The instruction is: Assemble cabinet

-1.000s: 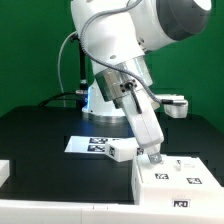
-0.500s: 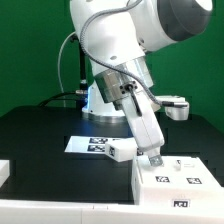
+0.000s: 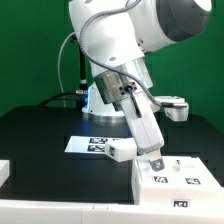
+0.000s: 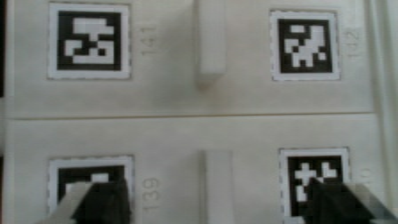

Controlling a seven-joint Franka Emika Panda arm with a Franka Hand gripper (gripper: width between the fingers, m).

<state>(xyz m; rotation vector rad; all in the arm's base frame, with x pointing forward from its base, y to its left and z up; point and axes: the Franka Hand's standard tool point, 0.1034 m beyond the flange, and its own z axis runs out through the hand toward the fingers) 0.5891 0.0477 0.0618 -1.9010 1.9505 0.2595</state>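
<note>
The cabinet (image 3: 182, 180) is a white box with black-and-white tags on top, at the exterior view's lower right. My gripper (image 3: 155, 160) points down at the box's top near its left end, at or just above the surface. In the wrist view the cabinet's top panels (image 4: 199, 120) fill the picture, with several tags and a seam between two panels. My gripper (image 4: 205, 200) is open, with its dark fingertips (image 4: 80, 205) wide apart over two tags. Nothing is held between them.
The marker board (image 3: 88, 145) lies on the black table left of the box, with a small white tagged block (image 3: 121, 151) by its right end. The white part (image 3: 176, 104) at the back right is the camera on my arm. A white piece (image 3: 5, 172) shows at the left edge.
My gripper has sunk very slightly toward the top of the box. It has also opened partway.
</note>
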